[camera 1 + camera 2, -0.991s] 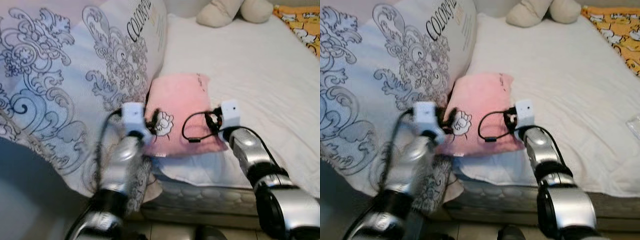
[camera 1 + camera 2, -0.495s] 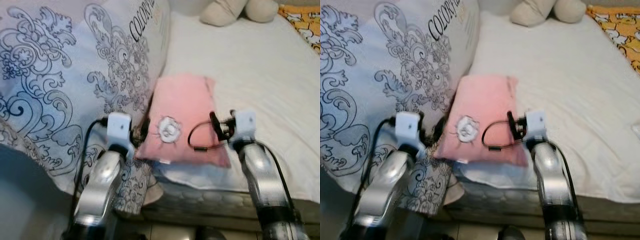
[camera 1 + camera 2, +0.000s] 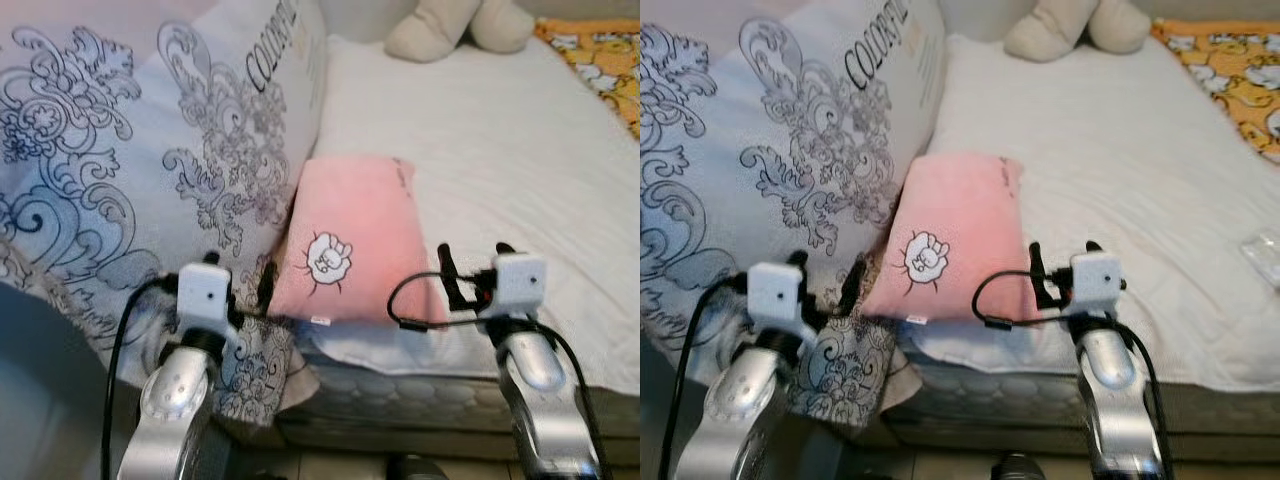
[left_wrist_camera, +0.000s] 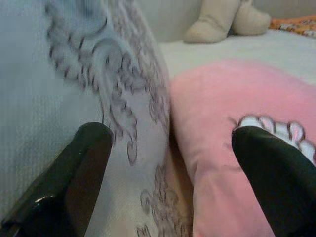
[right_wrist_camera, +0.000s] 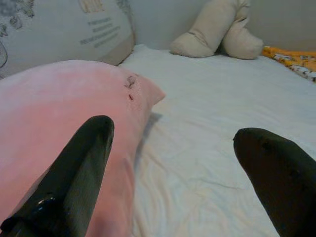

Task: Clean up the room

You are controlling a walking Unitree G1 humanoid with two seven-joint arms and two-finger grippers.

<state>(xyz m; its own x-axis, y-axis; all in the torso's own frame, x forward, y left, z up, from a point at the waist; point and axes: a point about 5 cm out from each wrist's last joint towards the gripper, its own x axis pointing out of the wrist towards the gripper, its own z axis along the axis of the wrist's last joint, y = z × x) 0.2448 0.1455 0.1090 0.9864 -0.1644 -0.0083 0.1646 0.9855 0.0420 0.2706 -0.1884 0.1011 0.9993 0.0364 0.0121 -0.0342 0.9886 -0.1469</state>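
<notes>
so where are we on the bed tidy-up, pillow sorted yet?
Not yet: the pink pillow lies flat on the white sheet, beside the big patterned cushion. In hand: nothing; the left gripper and right gripper are open at the bed edge. Left: the beige plush toy and orange blanket sit untouched.

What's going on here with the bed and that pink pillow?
The robot stands at the edge of the bed with both grippers open and holding nothing. The pink pillow lies on the white sheet, beside the big patterned duvet. The left gripper points at the seam between duvet and pillow; the right gripper sits at the pillow's other edge. A beige plush toy rests at the far end.
</notes>
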